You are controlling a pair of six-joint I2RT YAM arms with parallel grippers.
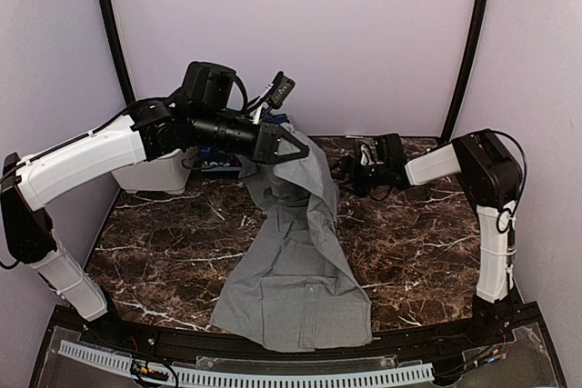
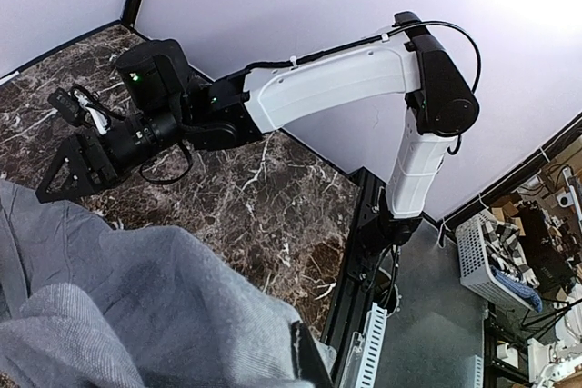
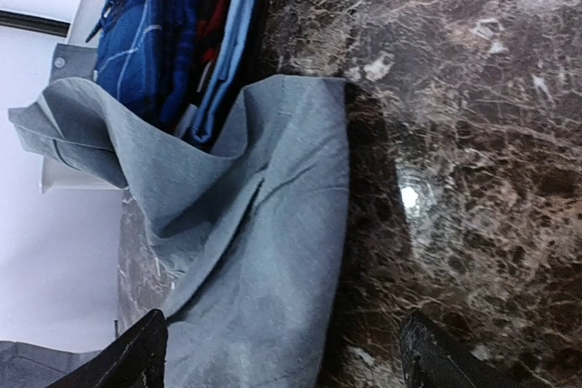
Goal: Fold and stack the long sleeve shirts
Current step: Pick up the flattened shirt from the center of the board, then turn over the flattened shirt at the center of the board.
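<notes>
A plain light grey long sleeve shirt [image 1: 296, 270] lies stretched from the table's near edge up to the back middle. Its far end is lifted off the marble, and my left gripper [image 1: 293, 149] is shut on it there. In the left wrist view the grey cloth [image 2: 136, 306] fills the lower left, bunched around my dark finger [image 2: 314, 356]. My right gripper [image 1: 349, 170] is open, low over the table just right of the raised cloth. Its fingertips [image 3: 145, 343] straddle the shirt's edge [image 3: 264, 252] without touching it. A dark blue plaid shirt [image 3: 150, 34] with red and light blue cloth beside it lies behind.
A white basket [image 1: 153, 174] stands at the back left, under my left arm, with the blue cloth [image 1: 218, 166] next to it. Dark marble table [image 1: 427, 252] lies bare on the right. Another white basket [image 2: 496, 256] stands on the floor off the table.
</notes>
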